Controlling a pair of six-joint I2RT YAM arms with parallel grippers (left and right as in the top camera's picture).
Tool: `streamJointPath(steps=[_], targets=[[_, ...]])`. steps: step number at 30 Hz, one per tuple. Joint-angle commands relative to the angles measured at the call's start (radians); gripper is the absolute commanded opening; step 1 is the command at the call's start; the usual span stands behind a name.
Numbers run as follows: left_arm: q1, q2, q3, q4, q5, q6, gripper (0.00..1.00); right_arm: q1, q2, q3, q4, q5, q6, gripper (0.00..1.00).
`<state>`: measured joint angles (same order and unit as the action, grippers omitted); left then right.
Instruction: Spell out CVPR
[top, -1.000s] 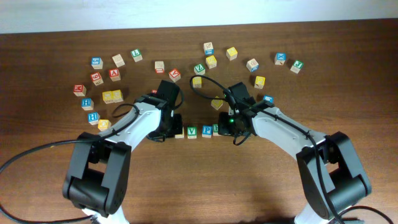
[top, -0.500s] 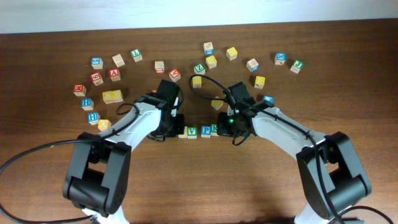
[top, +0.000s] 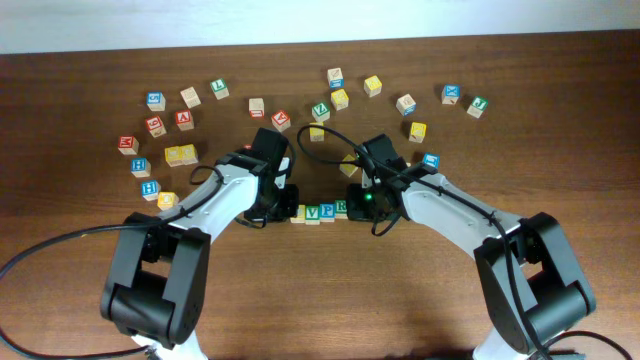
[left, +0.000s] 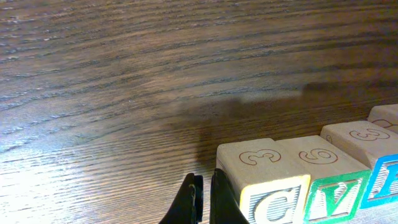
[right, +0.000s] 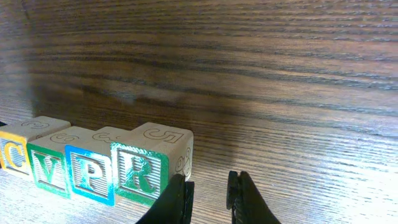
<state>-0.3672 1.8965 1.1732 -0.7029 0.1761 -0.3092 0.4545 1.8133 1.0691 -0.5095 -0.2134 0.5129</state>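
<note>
Four wooden letter blocks stand in a tight row on the brown table: the yellow C block (top: 298, 214) (left: 267, 186) (right: 13, 152), the green V block (top: 313, 212) (left: 333, 180) (right: 50, 165), the blue P block (top: 328, 210) (right: 90, 173) and the green R block (top: 342, 208) (right: 146, 167). My left gripper (top: 283, 206) (left: 203, 200) is shut and empty, its fingers against the C block's left side. At the R block's right end is my right gripper (top: 359, 204) (right: 208, 198), slightly open with bare table between its fingers; one finger (right: 180, 200) sits at the block's corner.
Several loose letter blocks lie scattered across the back of the table: a group at the left (top: 160, 128), some in the middle (top: 338, 98), more at the right (top: 452, 94). A yellow block (top: 316, 131) and another (top: 349, 166) lie just behind the row. Black cables loop at the front left (top: 60, 245).
The four blocks have been pushed together from a gapped line into a tight row, both grippers moving inward. The right gripper's jaws have parted a little.
</note>
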Motion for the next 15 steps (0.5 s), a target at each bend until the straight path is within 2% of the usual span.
streamJointPath(steps=[1, 4, 5, 9, 12, 15], targets=[[0.056, 0.007, 0.003, -0.036, 0.008, 0.014, 0.0, 0.016, 0.013, -0.005, -0.018, 0.061, -0.011, 0.18], [0.126, 0.007, 0.008, -0.102, 0.012, 0.015, 0.0, 0.016, 0.013, -0.005, -0.018, 0.069, -0.041, 0.2], [0.124, 0.007, 0.008, -0.14, 0.021, 0.015, 0.0, 0.016, 0.013, -0.005, -0.021, 0.097, -0.052, 0.24], [0.071, 0.007, 0.007, -0.254, 0.066, 0.01, 0.0, -0.003, 0.013, -0.005, -0.009, 0.145, -0.052, 0.24], [0.012, 0.007, 0.006, -0.246, 0.097, -0.046, 0.0, -0.063, 0.013, -0.005, -0.009, 0.144, -0.052, 0.24], [-0.047, 0.007, 0.006, -0.172, 0.124, -0.093, 0.0, -0.123, 0.013, -0.005, -0.009, 0.143, -0.052, 0.27]])
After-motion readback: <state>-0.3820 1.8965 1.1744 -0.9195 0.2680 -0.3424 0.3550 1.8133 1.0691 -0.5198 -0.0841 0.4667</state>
